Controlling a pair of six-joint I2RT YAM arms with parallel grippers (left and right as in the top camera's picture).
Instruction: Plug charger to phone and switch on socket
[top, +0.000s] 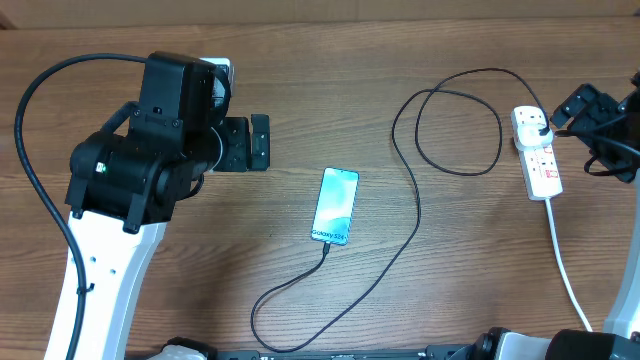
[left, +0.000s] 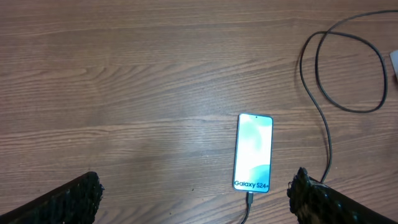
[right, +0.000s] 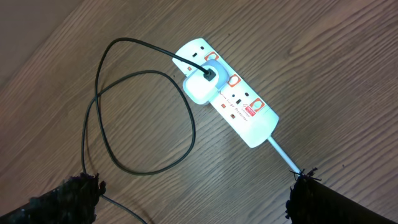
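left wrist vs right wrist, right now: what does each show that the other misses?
Left wrist only: the phone, screen lit, with the charger tip plugged into its bottom edge.

Right wrist only: the socket in full, with its red switches, a white plug block seated in it, and its white cord. The left wrist catches at most a white sliver at its right edge.

Both: the charger's black loop on the wooden table, and each view's own open pincer: left pincer, right pincer.

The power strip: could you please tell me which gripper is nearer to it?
Right. The right gripper is well above the table, near the power strip; the left gripper is far off, beyond the phone.
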